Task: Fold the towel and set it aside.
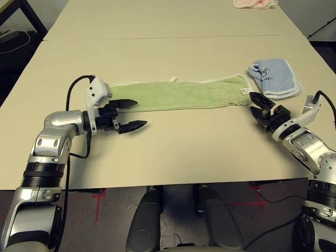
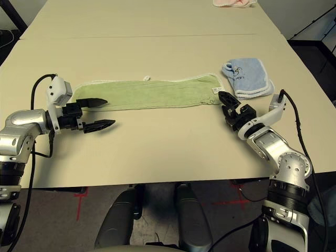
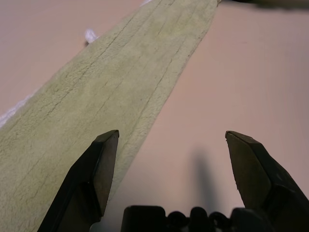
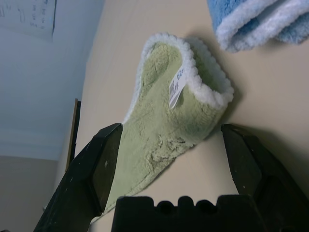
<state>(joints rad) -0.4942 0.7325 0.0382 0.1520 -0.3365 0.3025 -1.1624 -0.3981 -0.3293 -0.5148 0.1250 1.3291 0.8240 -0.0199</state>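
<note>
The towel (image 1: 181, 94) is a light green terry strip with white edging, folded lengthwise and lying flat across the middle of the table; a small white loop sticks up from its far edge and a white tag sits at its right end. My left gripper (image 1: 131, 114) is open at the towel's left end, one finger over the cloth and the other over bare table. My right gripper (image 1: 256, 105) is open just off the towel's right end, pointing at the tagged corner (image 4: 193, 96). Neither holds anything.
A folded pale blue towel (image 1: 275, 77) lies just beyond my right gripper. A pink cloth (image 1: 254, 3) sits at the table's far right edge. A seam crosses the beige table (image 1: 157, 38) farther back. The near table edge runs close to both forearms.
</note>
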